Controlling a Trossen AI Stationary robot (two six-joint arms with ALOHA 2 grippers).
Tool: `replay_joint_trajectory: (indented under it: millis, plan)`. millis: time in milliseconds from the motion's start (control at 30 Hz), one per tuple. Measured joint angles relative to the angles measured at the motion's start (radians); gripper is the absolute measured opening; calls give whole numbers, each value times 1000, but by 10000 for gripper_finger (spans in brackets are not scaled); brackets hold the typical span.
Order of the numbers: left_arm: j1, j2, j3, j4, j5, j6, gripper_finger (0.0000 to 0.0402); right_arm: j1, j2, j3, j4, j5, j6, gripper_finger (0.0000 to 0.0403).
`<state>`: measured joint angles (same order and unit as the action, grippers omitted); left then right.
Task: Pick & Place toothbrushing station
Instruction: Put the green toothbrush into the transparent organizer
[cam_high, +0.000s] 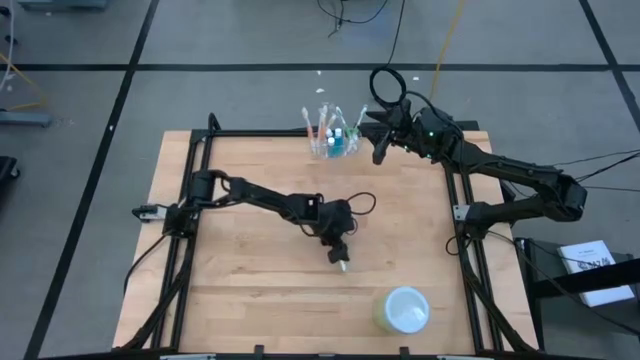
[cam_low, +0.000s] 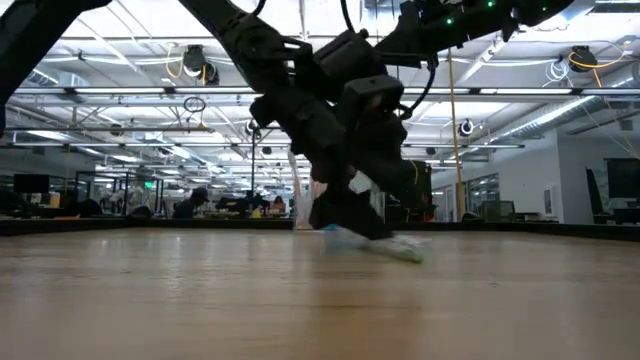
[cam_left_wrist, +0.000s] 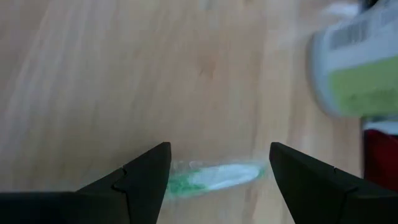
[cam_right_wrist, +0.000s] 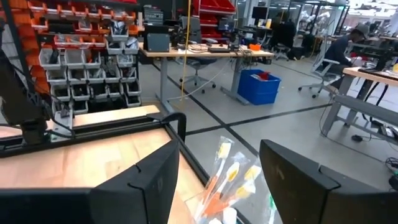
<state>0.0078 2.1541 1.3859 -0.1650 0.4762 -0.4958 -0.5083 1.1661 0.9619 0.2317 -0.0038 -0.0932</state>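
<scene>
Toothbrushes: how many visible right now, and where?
About 6. One is moving just above the table between the left tool fingers: toothbrush. About five stand in the clear holder cup at the table's far edge, by the right tool; more may be hidden there.

Two arms, both showing dark, near-black, built from slim tube links with chunkier joint blocks. Left arm (cam_high: 262, 198) is showing a rounded shoulder housing and a thin black cable looping off the wrist block. Right arm (cam_high: 520, 190) is carrying a black cable loop near the wrist and a small green light glowing on it. Left gripper (cam_left_wrist: 217, 180) fingers (cam_left_wrist: 144, 180) are looking matte black, flat and wedge-shaped with stepped edges. Right gripper (cam_right_wrist: 217, 186) fingers (cam_right_wrist: 149, 186) are looking the same: broad, angular, matte black.
</scene>
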Motion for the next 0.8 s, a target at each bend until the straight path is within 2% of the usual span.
replay_joint_trajectory:
  millis: [133, 267, 367, 533, 667, 800]
  plan:
    - [-2, -57, -1, -231, -25, 3, 282, 0, -1, 0, 11, -1, -1, 216]
    - [-18, -141, -7, -465, -180, 16, 282, 0, -1, 0, 11, 1, -9, 215]
    - [-37, -225, -5, -576, -296, 16, 282, 0, -1, 0, 9, 1, -20, 213]
    - [-86, -301, -6, -691, -508, -169, 282, 0, -1, 0, 11, 0, -24, 212]
    - [-107, -292, -6, -761, -556, -383, 282, 0, -1, 0, 11, 1, -32, 212]
    - [-118, -237, -21, -754, -553, -481, 282, 0, -1, 0, 18, 0, -36, 212]
